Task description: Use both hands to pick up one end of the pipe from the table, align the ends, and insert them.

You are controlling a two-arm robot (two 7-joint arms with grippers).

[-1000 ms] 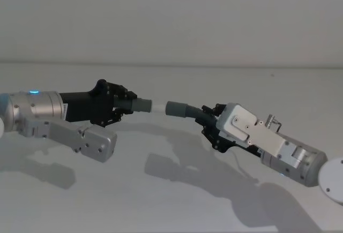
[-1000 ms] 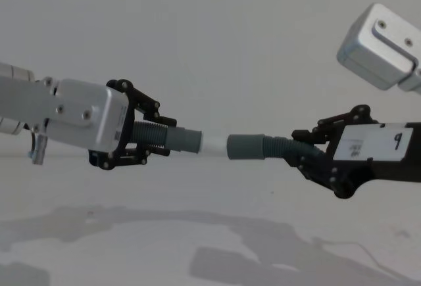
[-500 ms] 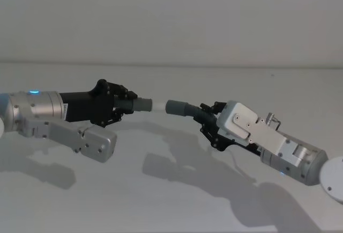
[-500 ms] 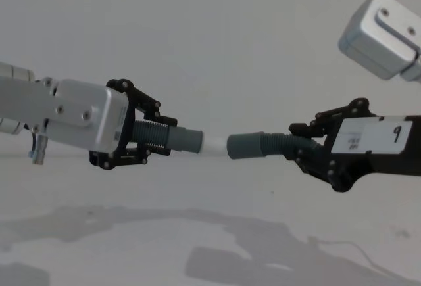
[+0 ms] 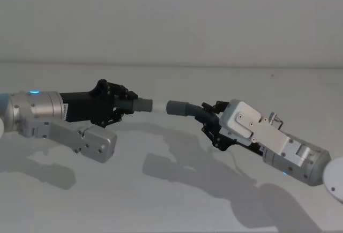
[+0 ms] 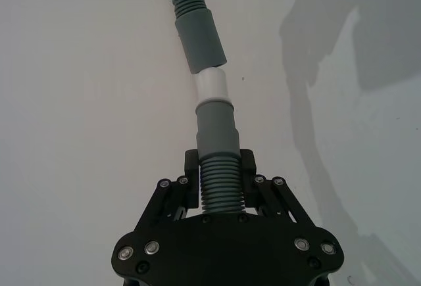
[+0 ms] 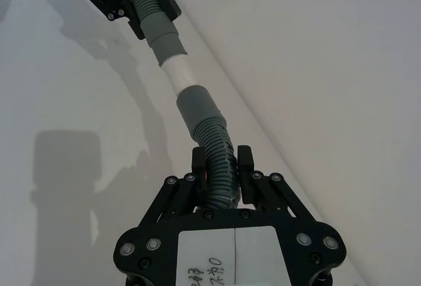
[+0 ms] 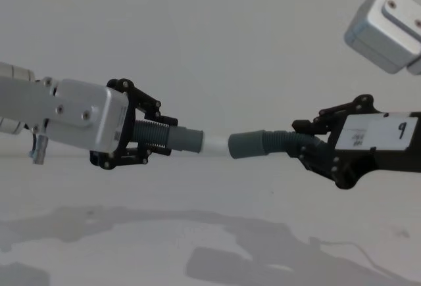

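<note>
Both pipe pieces hang in the air above the table [image 5: 161, 201]. My left gripper [image 5: 122, 107] is shut on the ribbed part of the shorter piece [image 6: 220, 187]. That piece's grey cuff [image 8: 187, 141] and whitish tip [image 8: 214, 144] point toward the right. My right gripper [image 5: 210, 121] is shut on the ribbed part of the other piece [image 7: 219, 158], and its cuff [image 8: 245, 145] faces left. The whitish tip [image 6: 212, 85] sits just at the mouth of the facing cuff [image 6: 200, 39], nearly in line. I cannot tell whether they touch.
The white table runs back to a plain wall [image 5: 171, 19], and the arms cast shadows on it [image 5: 171, 168]. A silver link of my right arm [image 8: 388, 26] hangs at the upper right of the chest view.
My right gripper has risen a little and turned at the wrist, bringing its hose piece closer to level. The left gripper and its piece have stayed put.
</note>
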